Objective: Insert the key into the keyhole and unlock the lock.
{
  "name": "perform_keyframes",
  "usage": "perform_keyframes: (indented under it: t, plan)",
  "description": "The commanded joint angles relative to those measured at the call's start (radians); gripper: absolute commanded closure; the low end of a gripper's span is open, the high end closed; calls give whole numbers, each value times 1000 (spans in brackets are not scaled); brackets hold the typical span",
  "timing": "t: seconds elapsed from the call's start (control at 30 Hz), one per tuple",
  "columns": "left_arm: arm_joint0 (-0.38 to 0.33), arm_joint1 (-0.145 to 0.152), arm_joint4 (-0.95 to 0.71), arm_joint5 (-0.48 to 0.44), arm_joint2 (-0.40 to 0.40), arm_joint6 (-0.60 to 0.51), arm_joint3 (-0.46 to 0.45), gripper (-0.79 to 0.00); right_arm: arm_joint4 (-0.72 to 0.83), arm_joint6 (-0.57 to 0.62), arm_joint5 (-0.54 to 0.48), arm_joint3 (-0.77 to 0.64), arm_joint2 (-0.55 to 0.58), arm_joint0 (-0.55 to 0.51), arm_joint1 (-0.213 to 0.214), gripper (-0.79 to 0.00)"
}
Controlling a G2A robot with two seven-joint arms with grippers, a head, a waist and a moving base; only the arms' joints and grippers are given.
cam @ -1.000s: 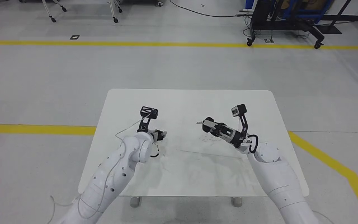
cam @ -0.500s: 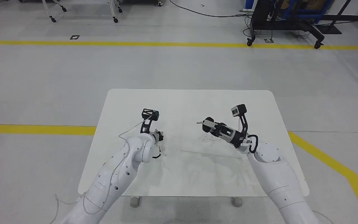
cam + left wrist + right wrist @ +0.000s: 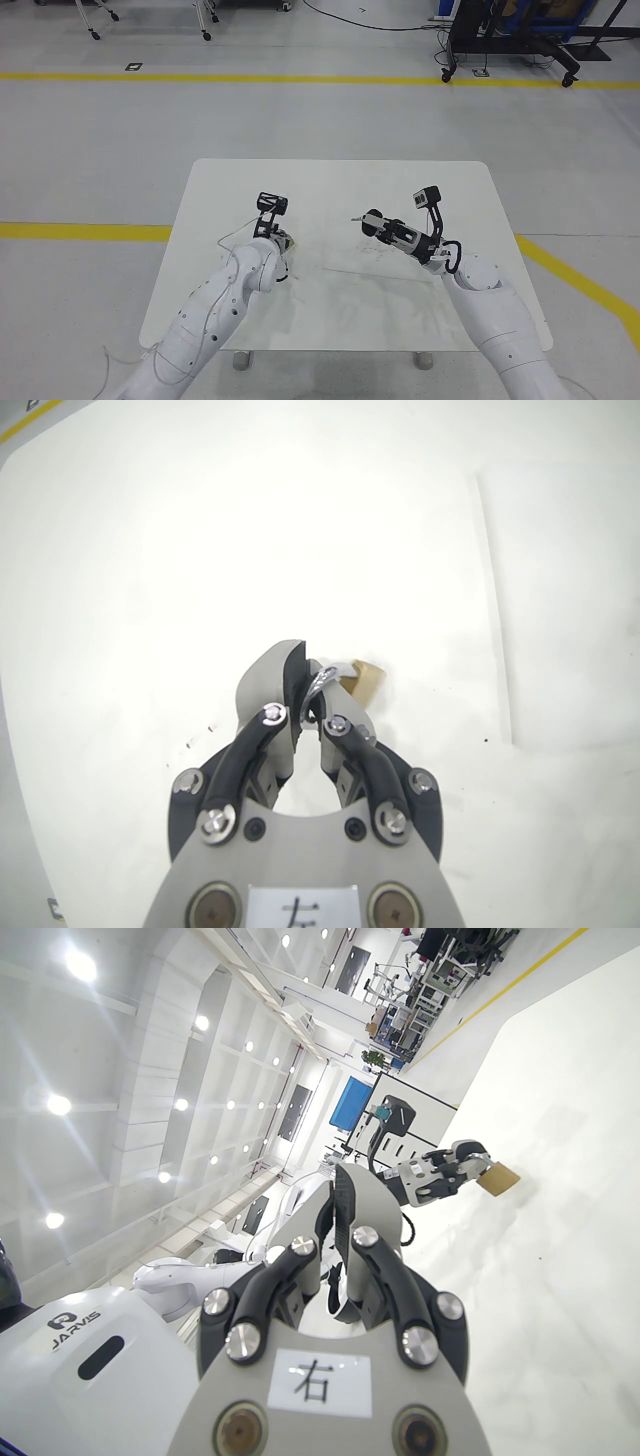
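A brass padlock hangs by its silver shackle from my left gripper, which is shut on the shackle just above the white table. In the top view that gripper is left of the table's middle. The right wrist view shows the padlock dangling off the far left gripper. My right gripper hovers right of centre, pointing toward the lock across a gap. Its fingers are pressed together, and a thin key tip sticks out of them.
A faint straight seam runs across the tabletop to the right of the padlock. The table's front edge lies close to the arms' bases. A black cart stands far off on the floor behind.
The left wrist has turned and shifted slightly right, bringing the padlock closer under the arm. The right arm has kept still.
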Motion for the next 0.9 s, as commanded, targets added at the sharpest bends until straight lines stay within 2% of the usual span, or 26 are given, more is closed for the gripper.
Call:
perform_keyframes:
  t: [0.0,0.2,0.33,0.4,0.5,0.53,0.57,0.7,0.8,0.87]
  plan:
    - [7,0,-9,-7,-12,3,-6,0,0,0,0,0,0,0,0,0]
    - [29,-1,-125,-55,-71,35,-21,0,0,0,0,0,0,0,0,0]
    - [65,1,-361,-163,-174,123,-38,0,0,0,0,0,0,0,0,0]
    - [82,5,-406,-215,-206,172,-56,0,0,0,0,0,0,0,0,0]
    - [129,16,-327,-299,-235,328,-102,0,0,0,0,0,0,0,0,0]
    - [153,21,-225,-302,-234,403,-129,0,0,0,0,0,0,0,0,0]
    - [165,24,-155,-297,-226,430,-144,0,0,0,0,0,0,0,0,0]
    - [165,24,-155,-297,-226,430,-144,0,0,0,0,0,0,0,0,0]
    - [165,24,-155,-297,-226,430,-144,0,-1,-53,12,-8,-33,-1,-8,0]
    - [168,20,-285,-330,-244,411,-126,0,14,-89,3,10,-69,17,-19,0]
